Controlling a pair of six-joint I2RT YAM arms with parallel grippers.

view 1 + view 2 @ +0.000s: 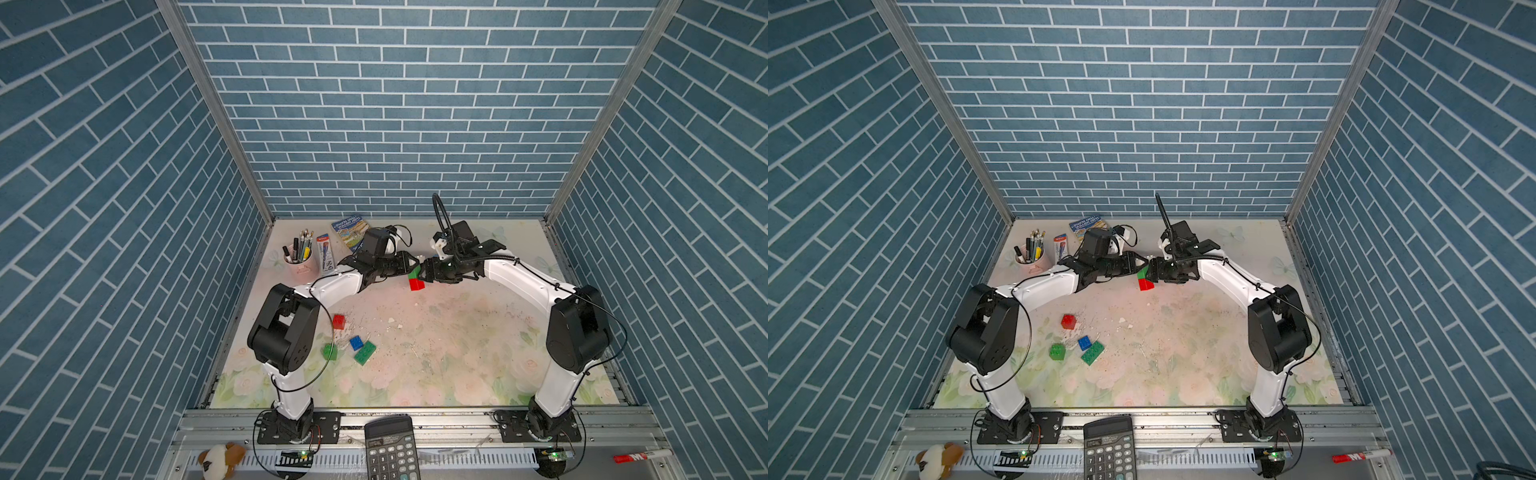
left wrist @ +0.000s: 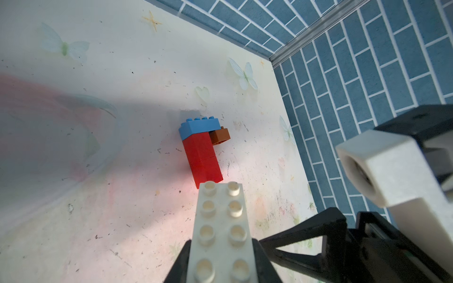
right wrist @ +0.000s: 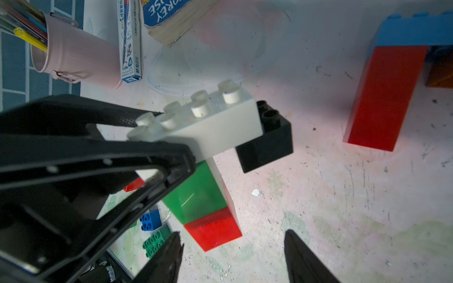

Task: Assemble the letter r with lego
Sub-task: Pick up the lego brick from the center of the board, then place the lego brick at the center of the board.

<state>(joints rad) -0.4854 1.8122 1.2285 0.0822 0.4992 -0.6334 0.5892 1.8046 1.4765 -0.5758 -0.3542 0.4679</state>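
- Pink cup (image 1: 300,268) of pens stands at the far left of the surface (image 1: 457,332). A pen box (image 1: 325,253) and a booklet (image 1: 349,230) lie just beside it.
- Four loose lego pieces lie near the front left: a red square (image 1: 338,321), a green square (image 1: 330,351), and a blue square (image 1: 356,342) just beside a green oblong (image 1: 365,352).
- The left claw (image 1: 409,265) reaches toward the middle and is pressed together on one end of a white brick (image 2: 220,220), which has its studs up.
- The white brick sits on a green brick (image 3: 196,196), and that sits on a red brick (image 3: 213,232).
- A black brick (image 3: 269,142) hangs under the white brick's free end.
- The red base is held clear of the surface.
- The right claw (image 1: 424,272) is just beside this stack on its right. Its fingers (image 3: 300,259) are spread and pinch nothing.
- A second build rests on the surface apart from the stack. It has a light blue brick (image 2: 199,127) across the top of a red column (image 2: 202,159), with a brown brick (image 2: 220,137) tucked under the overhang.
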